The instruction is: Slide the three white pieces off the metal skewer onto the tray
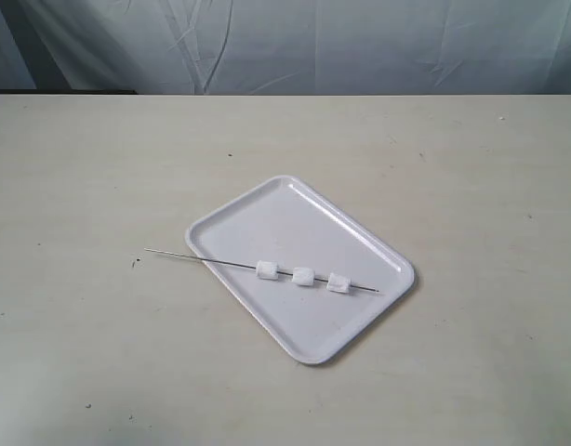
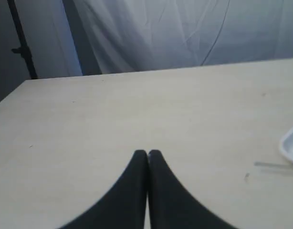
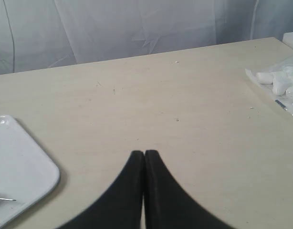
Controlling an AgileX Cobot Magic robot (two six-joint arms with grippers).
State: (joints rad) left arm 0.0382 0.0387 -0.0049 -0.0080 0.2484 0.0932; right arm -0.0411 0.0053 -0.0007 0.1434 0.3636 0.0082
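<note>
The white tray [image 1: 304,228] lies at an angle in the middle of the table. Across it rests the thin metal skewer [image 1: 202,260], one end sticking out past the tray's left rim. Three white pieces are threaded on it in a row: one [image 1: 267,270], a second [image 1: 304,277], a third [image 1: 338,282]. Neither gripper shows in the exterior view. My left gripper [image 2: 147,152] is shut and empty above bare table, with the tray's corner [image 2: 292,143] and skewer end [image 2: 270,165] off to one side. My right gripper [image 3: 144,153] is shut and empty, the tray [image 3: 22,162] and skewer tip [image 3: 5,199] beside it.
A clear plastic bag with several loose white pieces [image 3: 280,83] lies near the table edge in the right wrist view. A grey cloth backdrop [image 1: 285,42] hangs behind the table. A dark stand pole [image 2: 22,43] rises behind the table's far corner in the left wrist view.
</note>
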